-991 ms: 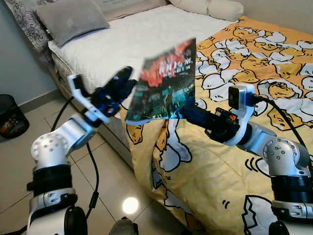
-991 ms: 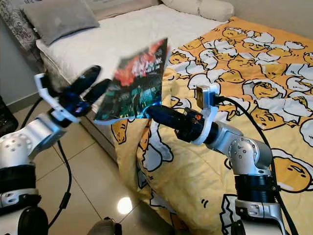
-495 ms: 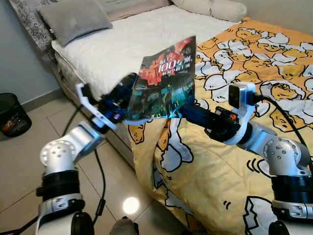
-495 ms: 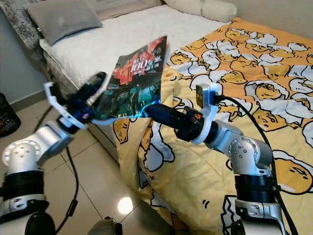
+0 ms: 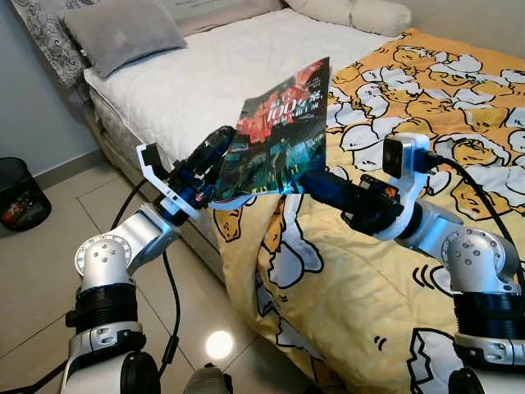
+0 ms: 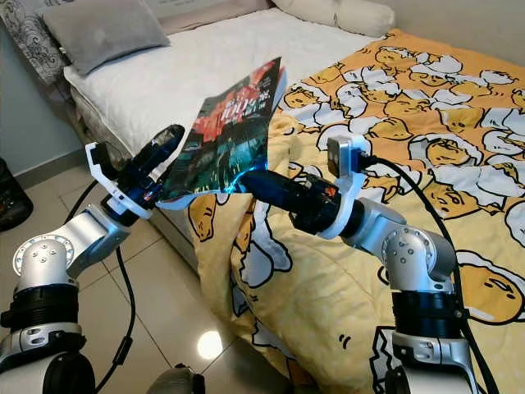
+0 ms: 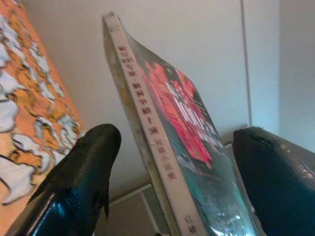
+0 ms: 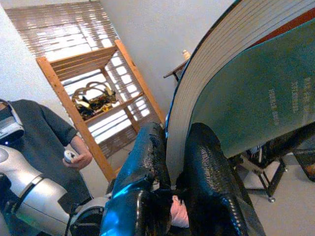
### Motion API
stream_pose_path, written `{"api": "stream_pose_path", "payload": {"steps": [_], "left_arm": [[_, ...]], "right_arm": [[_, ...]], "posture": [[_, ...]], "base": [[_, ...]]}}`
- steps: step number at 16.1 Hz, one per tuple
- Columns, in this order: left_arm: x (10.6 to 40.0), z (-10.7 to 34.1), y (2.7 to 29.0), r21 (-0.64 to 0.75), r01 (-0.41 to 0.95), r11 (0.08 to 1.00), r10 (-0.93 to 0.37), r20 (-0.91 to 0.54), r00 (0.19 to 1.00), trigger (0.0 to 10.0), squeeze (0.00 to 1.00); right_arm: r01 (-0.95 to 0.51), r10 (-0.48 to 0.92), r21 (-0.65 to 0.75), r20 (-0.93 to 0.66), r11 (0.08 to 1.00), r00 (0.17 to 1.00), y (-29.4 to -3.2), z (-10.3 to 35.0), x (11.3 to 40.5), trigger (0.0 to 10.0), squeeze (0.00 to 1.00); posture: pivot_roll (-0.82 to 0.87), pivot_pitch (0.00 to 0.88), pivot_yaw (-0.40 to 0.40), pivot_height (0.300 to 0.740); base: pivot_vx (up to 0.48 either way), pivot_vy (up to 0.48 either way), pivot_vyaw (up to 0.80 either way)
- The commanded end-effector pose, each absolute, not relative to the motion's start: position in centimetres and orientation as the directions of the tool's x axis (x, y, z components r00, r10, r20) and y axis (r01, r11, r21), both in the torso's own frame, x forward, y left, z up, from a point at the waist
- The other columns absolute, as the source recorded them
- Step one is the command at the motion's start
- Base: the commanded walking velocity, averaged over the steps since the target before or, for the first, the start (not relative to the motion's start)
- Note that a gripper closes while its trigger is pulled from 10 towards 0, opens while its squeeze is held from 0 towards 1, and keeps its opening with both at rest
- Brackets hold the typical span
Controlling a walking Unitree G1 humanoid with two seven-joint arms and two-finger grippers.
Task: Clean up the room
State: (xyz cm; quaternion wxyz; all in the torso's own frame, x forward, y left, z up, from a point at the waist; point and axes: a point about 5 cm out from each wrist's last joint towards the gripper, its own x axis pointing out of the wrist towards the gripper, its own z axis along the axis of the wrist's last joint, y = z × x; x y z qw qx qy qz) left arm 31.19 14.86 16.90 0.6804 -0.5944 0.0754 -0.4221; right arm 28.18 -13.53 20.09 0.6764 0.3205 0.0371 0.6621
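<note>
Bed (image 5: 205,74) with a yellow quilt (image 5: 394,271) ahead. My right gripper (image 5: 305,182) pinches the book (image 5: 279,144) upright at its 5 o'clock corner; my left gripper (image 5: 215,153), jaws spread around its 9 o'clock edge, looks ready to take it.

Even daylight, head views sharp; glare spot on floor tile (image 5: 218,345) below left gripper (image 5: 215,148); wrist views soft-focused.

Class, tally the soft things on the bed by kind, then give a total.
Pillows: 3 (grey, patterned, cream)
Blankets: 1 (yellow)
Total: 4
</note>
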Motion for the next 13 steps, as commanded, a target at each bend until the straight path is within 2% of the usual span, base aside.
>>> {"api": "stream_pose_path", "payload": {"steps": [1, 4, 7, 13], "left_arm": [[30.7, 17.0, 14.4, -0.869, 0.488, -0.085, -0.704, 0.399, 0.588, 0.0, 0.00], [30.1, 16.7, 14.1, -0.871, 0.478, -0.116, -0.749, 0.392, 0.533, 0.0, 0.00], [29.6, 17.0, 14.4, -0.856, 0.482, -0.185, -0.761, 0.435, 0.481, 0.0, 0.00], [29.5, 17.2, 15.4, -0.836, 0.517, -0.184, -0.739, 0.465, 0.488, 0.0, 0.00]], "right_arm": [[-0.898, 0.910, 0.422, 0.409, -0.125, 0.065, -13.2, 21.5, 28.0, 0.0, 0.00], [-0.896, 0.914, 0.418, 0.404, -0.148, 0.037, -13.2, 21.6, 27.8, 0.0, 0.00], [-0.889, 0.924, 0.423, 0.383, -0.175, 0.000, -13.1, 21.4, 27.3, 0.0, 0.00], [-0.884, 0.934, 0.442, 0.358, -0.154, 0.016, -13.2, 20.6, 27.4, 0.0, 0.00]], "posture": [[0.02, 0.000, 0.039, 0.740], [0.03, 0.000, 0.039, 0.740], [0.02, 0.000, 0.046, 0.740], [0.03, 0.000, 0.048, 0.740]], "base": [[0.000, 0.000, 0.00], [0.000, 0.000, 0.00], [0.000, 0.000, 0.00], [0.000, 0.000, 0.00]]}}
